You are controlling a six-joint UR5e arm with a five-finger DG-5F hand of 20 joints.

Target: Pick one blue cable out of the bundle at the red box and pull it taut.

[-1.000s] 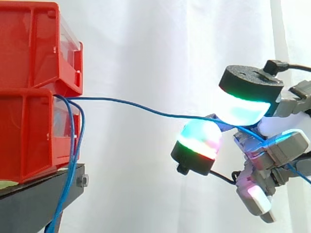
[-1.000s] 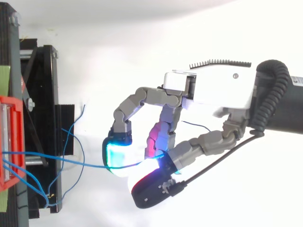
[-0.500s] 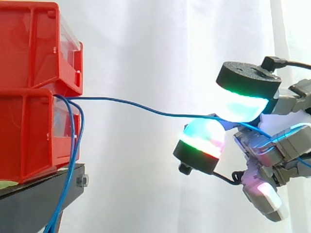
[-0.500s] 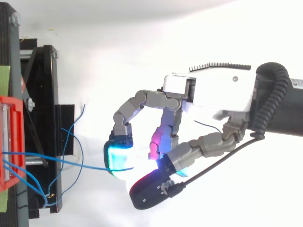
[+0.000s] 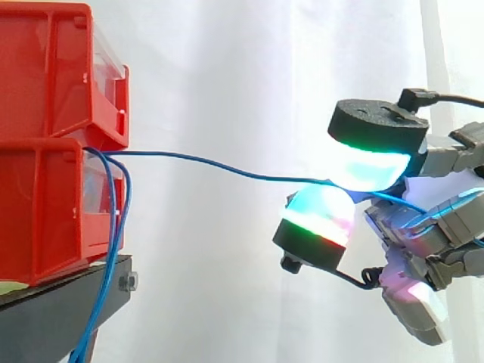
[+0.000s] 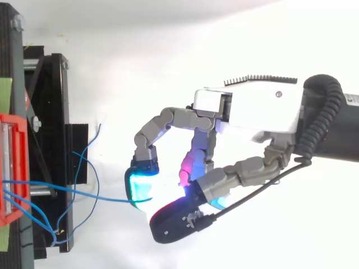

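Note:
A thin blue cable runs from the lower red bin rightward, sagging slightly, to my hand. The hand's glowing fingertips are pinched together on the cable, one pad above and one below it. Behind the pads the cable carries on into the hand. In the top view the cable comes from the red bin at the left edge to the cyan pad. Other blue cables hang in loops from the bin down past the stand.
A second red bin is stacked on the lower one, both on a black stand. A white curtain forms the backdrop. Loose blue cable ends curl beside the black stand in the top view.
The upper dark-backed fingertip has shifted slightly left and closed tighter over the lower pad. The cable stays pinched between them and the hand itself has barely moved.

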